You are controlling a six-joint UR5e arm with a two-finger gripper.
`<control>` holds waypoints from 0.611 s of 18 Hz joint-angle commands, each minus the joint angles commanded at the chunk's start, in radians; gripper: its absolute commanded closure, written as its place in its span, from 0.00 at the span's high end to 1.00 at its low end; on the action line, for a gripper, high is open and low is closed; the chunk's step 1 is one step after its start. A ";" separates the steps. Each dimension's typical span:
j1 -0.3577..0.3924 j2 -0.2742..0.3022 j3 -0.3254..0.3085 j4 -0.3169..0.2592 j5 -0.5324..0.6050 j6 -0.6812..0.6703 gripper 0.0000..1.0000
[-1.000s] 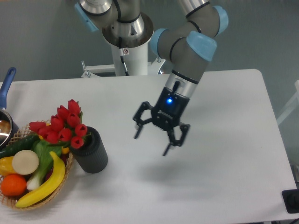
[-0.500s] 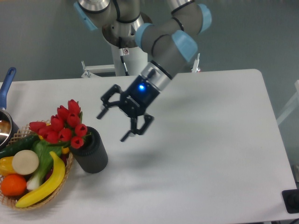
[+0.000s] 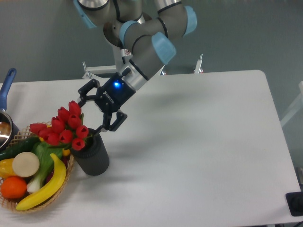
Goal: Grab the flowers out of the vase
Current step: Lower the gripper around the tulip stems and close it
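Camera view: the gripper (image 3: 91,116) is seen hovering just right of the flowers (image 3: 64,127), fingers spread, nothing held.
Change: over the last second the gripper has been carried leftward across the table (image 3: 203,142) from well right of the vase (image 3: 91,155) to just above it.
Meaning: the approach is judged nearly done; closing on the flowers remains.
Flowers: held in the vase, leaning left.
Surroundings: a basket (image 3: 33,177) touches the vase on the left; a pot (image 3: 5,124) sits beyond it.
Obstacles: none are seen between fingers and flowers.
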 joint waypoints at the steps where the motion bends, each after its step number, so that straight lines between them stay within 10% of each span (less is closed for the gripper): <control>1: -0.003 -0.005 0.003 0.000 0.000 0.000 1.00; 4: -0.005 -0.006 0.006 0.000 0.003 -0.003 0.84; 8: -0.003 0.001 0.008 -0.002 0.009 0.002 0.04; 11: -0.002 0.005 0.008 -0.003 0.009 -0.002 0.00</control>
